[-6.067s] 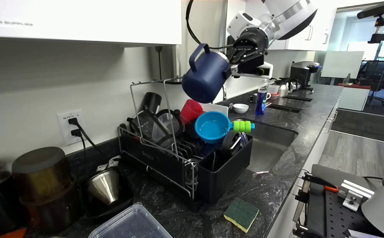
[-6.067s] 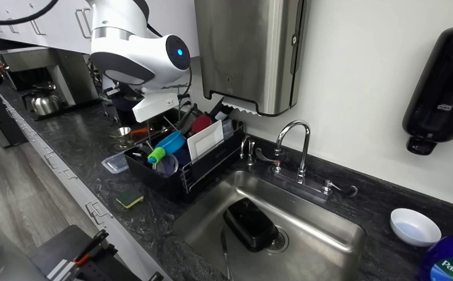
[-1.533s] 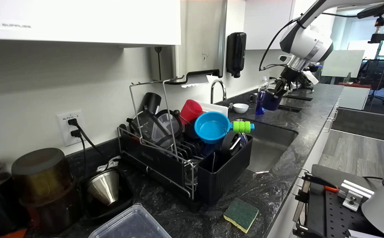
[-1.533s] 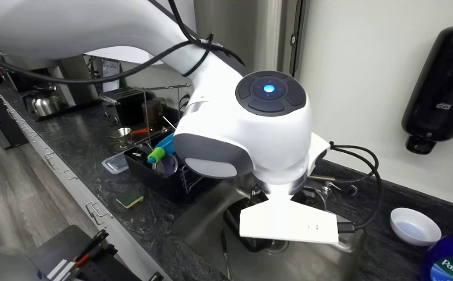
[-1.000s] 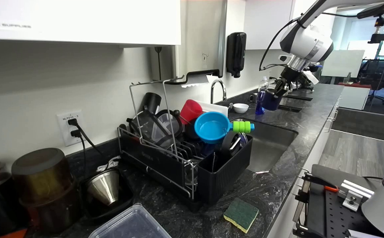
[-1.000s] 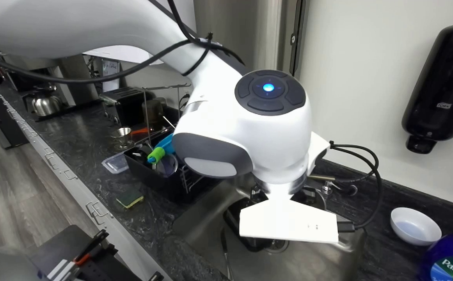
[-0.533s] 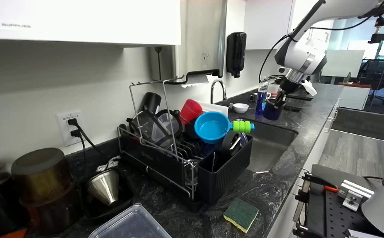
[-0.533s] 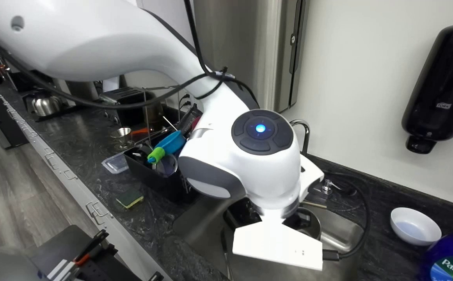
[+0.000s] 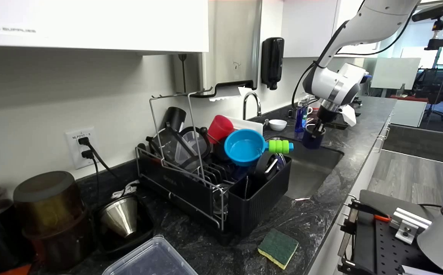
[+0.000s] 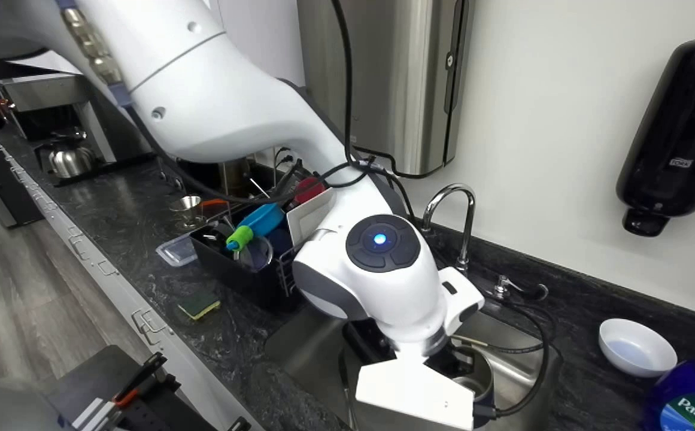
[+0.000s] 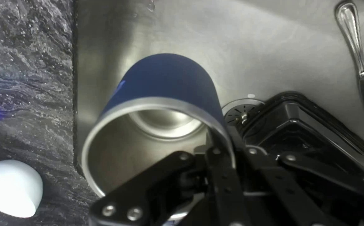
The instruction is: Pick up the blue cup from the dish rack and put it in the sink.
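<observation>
Wrist view: the tool (image 11: 224,138) pinches the wall of the navy-blue cup (image 11: 169,78) at the rim, a finger inside the mouth and a finger outside. The cup is deep and round, smooth navy outside with a small paler mark on its side; the rim is bare metal, the lining is steel, and a bright ring circles the bottom inside. Its mouth points upward. It is within the outline of the steel sink (image 11: 282,53), toward the side where a white bowl (image 11: 12,186) sits on the dark veined counter (image 11: 34,94); I cannot tell whether its base touches the sink. Near it are the drain (image 11: 236,110) and a glossy black container (image 11: 304,135), which partly covers the drain; farther off lies a knife (image 11: 361,66). Well apart, the dish rack (image 9: 187,189) stands on the counter in both exterior views, holding a red cup (image 9: 221,128) and a bright-blue pan (image 9: 244,145).
</observation>
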Robot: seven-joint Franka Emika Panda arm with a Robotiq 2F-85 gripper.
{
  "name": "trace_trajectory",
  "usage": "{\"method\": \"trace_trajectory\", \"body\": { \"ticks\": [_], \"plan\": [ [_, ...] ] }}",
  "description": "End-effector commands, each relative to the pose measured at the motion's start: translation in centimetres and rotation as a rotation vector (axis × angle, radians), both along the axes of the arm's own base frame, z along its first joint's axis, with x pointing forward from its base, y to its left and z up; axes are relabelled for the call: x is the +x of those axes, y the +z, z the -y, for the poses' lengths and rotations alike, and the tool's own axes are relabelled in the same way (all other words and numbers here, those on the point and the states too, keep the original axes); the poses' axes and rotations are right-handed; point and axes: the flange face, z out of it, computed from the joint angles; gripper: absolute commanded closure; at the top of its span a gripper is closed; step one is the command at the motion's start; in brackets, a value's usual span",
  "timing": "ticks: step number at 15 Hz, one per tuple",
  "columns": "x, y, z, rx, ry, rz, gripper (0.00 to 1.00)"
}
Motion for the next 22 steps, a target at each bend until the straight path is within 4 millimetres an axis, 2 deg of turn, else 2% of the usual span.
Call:
{"method": "trace_trajectory", "body": {
  "ticks": [1,5,9,22],
  "plan": [
    [1.2,-3.0,0.6,-0.078,-0.017,-0.056,0.98],
    [1.4,-6.8,0.9,-0.122,-0.013,-0.138,0.98],
    [1.1,-9.4,1.0,-0.115,0.007,-0.192,0.98],
    [2.4,-11.6,-1.0,0.068,0.086,-0.224,0.98]
  ]
}}
